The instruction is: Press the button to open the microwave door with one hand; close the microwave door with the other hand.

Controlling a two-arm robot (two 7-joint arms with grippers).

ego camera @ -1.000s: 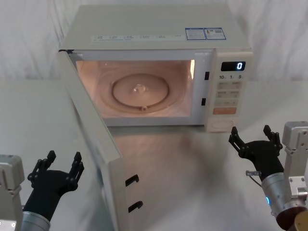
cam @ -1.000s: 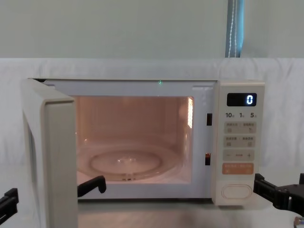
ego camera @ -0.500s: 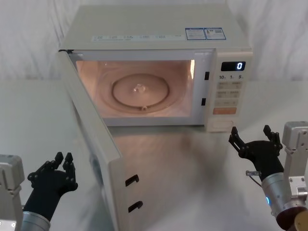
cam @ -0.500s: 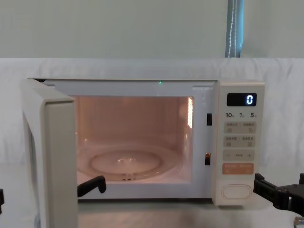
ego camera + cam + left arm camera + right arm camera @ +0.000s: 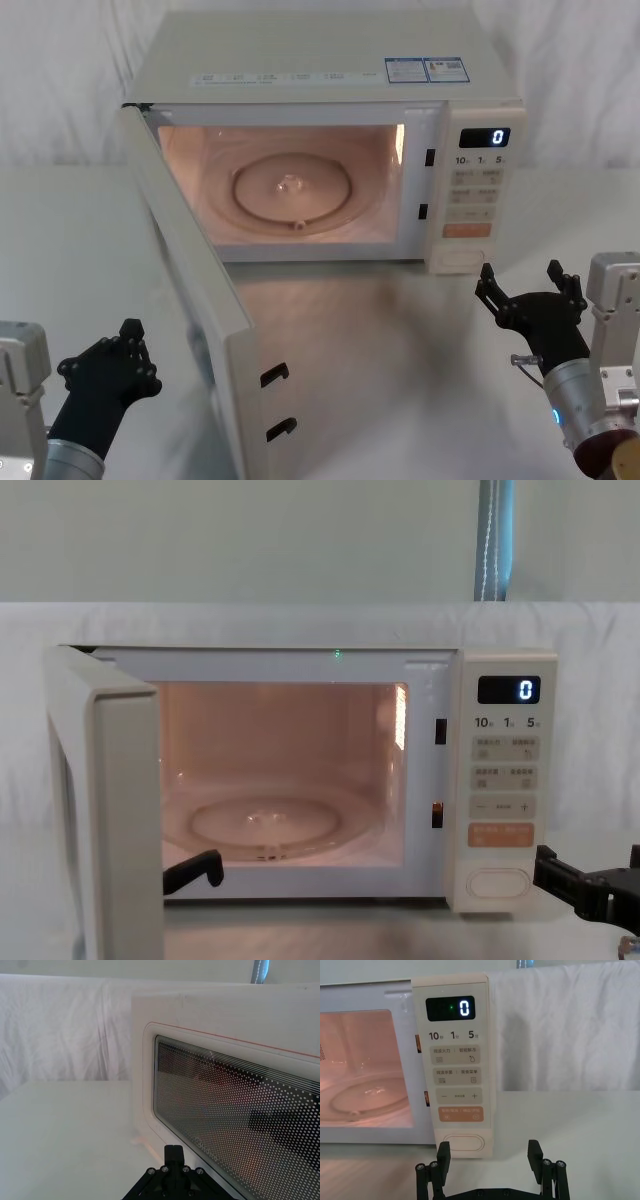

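Left black claw (image 5: 128,340), fingers pinched together and empty, sits just outside the swung-open cream microwave door (image 5: 190,290) (right claw (image 5: 520,283) spread, idle by the cream pill-shaped button (image 5: 458,259)). Closing step: push door shut.

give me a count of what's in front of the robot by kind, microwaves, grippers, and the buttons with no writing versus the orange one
Microwave, microwave door swung open: 1
Grippers: 2, left gripper shut beside the door, right gripper open before the control panel
Plain cream button: 1
Orange button: 1
Total: 5
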